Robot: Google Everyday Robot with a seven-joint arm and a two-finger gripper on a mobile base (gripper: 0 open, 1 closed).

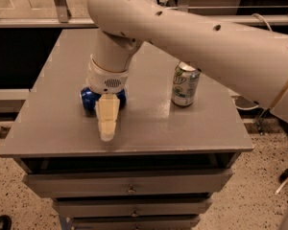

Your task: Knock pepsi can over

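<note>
The dark blue pepsi can [89,99] lies on its side on the grey cabinet top [53,123], left of centre. Most of it is hidden behind my wrist; only its left end and a bit on the right show. My gripper [107,128] hangs directly in front of the can, its cream fingers [108,114] pointing down toward the front edge of the top. The white arm reaches in from the upper right.
A silver-and-green can [185,84] stands upright on the right half of the top. The top's front edge [125,150] is just below the gripper. Drawers [129,188] sit under the top. A metal rail [53,22] runs behind.
</note>
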